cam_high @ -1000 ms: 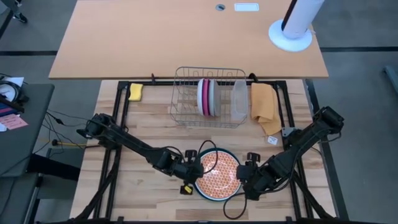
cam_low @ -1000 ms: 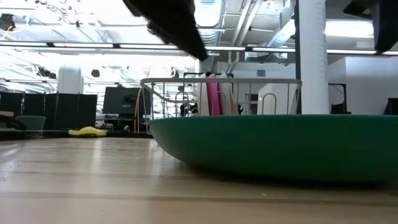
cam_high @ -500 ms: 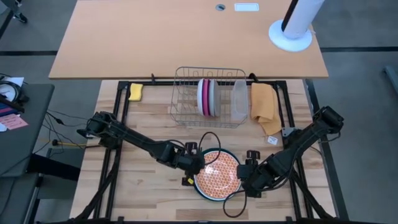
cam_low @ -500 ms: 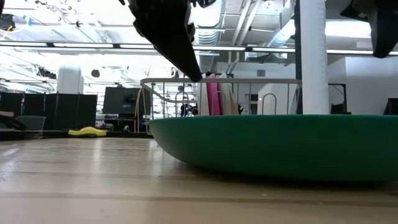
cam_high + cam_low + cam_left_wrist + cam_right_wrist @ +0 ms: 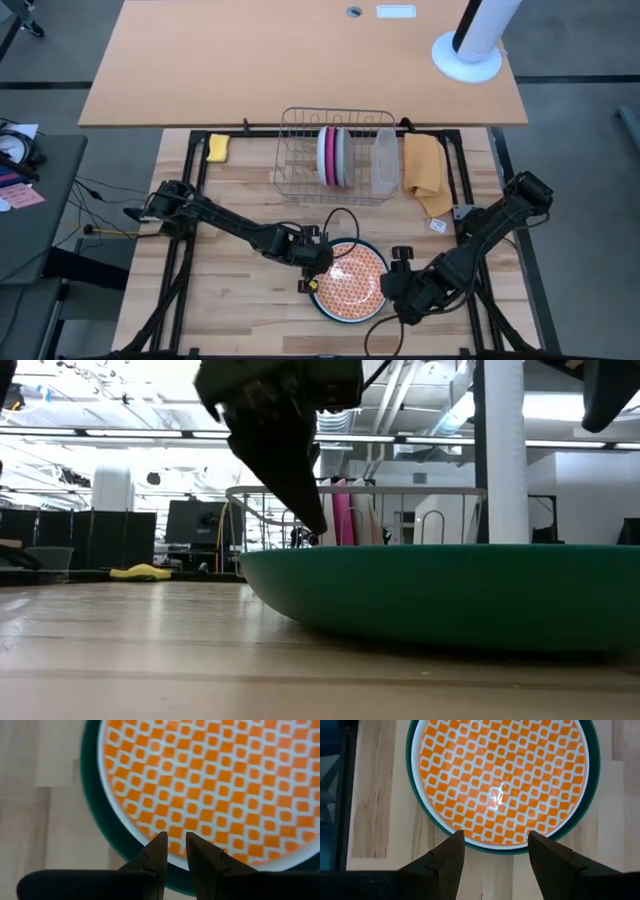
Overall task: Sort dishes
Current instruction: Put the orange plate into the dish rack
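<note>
Wooden table point(image 5: 230, 300), left gripper point(image 5: 318, 272) advanced over orange-patterned plate point(image 5: 352, 280)

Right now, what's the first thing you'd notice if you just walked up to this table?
The orange-patterned plate jumps out, lying on a dark green plate at the front middle of the table, with the left gripper nearly shut over its rim and the right gripper open beside it. Behind stands a wire dish rack holding a magenta pink plate upright.

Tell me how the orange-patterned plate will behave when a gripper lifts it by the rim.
The orange-patterned plate looks rigid, so it should not flex. Its glare suggests a slick glaze that may slip. Nested in the dark green plate, its edge probably offers little purchase.
</note>
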